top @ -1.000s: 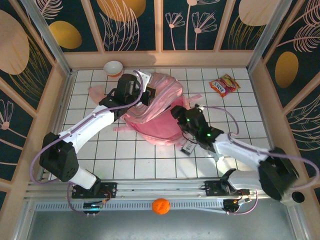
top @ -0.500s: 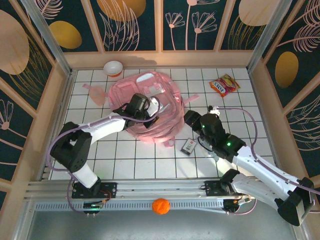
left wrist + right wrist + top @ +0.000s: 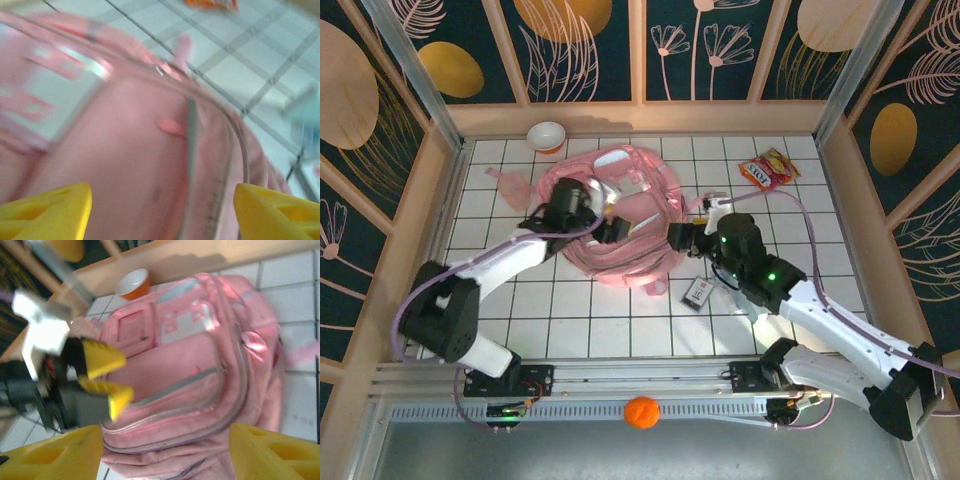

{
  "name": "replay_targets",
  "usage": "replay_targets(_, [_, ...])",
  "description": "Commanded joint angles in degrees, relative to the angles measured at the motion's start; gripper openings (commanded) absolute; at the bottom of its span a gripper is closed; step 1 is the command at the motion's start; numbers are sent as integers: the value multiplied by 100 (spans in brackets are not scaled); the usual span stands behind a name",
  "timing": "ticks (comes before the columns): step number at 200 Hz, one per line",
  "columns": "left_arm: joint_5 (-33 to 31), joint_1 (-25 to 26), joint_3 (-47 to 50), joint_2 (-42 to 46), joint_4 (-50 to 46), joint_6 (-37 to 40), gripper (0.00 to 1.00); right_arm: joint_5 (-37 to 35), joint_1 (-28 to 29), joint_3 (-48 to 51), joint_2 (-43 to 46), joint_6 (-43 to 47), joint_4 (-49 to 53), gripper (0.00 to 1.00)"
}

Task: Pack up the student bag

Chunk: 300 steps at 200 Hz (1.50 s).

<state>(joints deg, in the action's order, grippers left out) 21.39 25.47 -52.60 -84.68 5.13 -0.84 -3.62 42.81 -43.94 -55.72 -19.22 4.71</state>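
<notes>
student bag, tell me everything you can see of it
The student bag is a large soft pink fabric backpack lying flat, front up, on the white tiled table near the back. It has zippered front pockets with pale trim, a pale panel near its top, and straps trailing onto the tiles. The open left gripper is over it; contact is unclear.

Pink student bag, orange ball

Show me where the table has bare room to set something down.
Free: the near tiles between the student bag and the front rail, left of the small card; the right-side tiles between the snack packet and the right arm. Crowded: around the bag, where the left pincer and right pincer are, and the far-left corner with bowl and pink cup.
</notes>
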Motion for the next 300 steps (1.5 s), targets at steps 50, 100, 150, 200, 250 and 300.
replay_targets(50, [580,-1703,1090,1686,730,-2132,78,984,786,-1776,-2090,5988,1613,67])
replay_targets(100, [256,-1950,2007,2498,1264,-2796,78,603,1062,-2186,-3645,7240,1409,70])
replay_targets(150, [116,-1950,2217,2745,1183,-2839,78,619,1160,-2273,-4556,7674,1331,74])
replay_targets(200, [105,-1950,2321,2580,1307,-3035,76,-119,1170,-1893,-4941,7477,279,43])
replay_targets(250, [2,-1950,2216,2569,1009,-2835,74,391,915,-2170,-3806,7861,720,0])
replay_targets(300, [486,-1950,2289,2822,1230,-2377,73,2025,-258,-4091,-3283,8237,2933,0])
